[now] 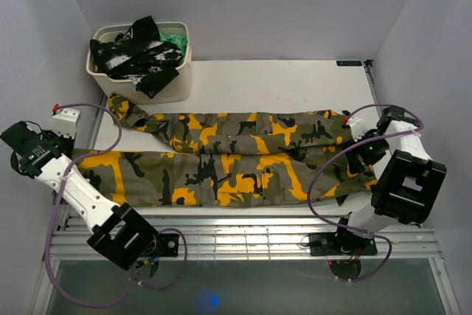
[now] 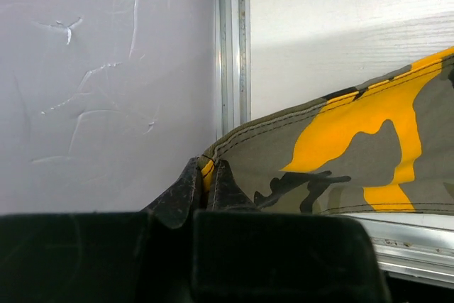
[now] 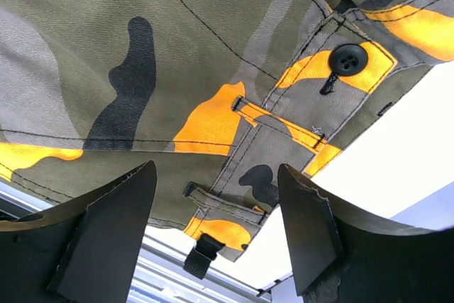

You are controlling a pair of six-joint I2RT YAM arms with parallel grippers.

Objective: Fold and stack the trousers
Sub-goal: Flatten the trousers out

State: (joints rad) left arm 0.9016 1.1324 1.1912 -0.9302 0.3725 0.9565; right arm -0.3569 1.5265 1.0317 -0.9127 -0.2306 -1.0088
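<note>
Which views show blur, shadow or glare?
Top external: the trousers sharp, a blue glare spot at the near edge. Left wrist: the left gripper dark and featureless, a shadow band across the table. Right wrist: stitching and the button crisp, the right gripper in silhouette.

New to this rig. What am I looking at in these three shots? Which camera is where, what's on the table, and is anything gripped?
Two robot arms with two-finger grippers are bolted at the near edge of a white table. The wide picture looks down from above and behind them. The other two pictures come from a camera on each wrist. Camouflage trousers lie spread across the table, waistband to the right. A basket at the back left holds a black-and-white garment. The left gripper is shut on the trousers' hem near the table's left edge. The right gripper is open above the waistband and holds nothing.
</note>
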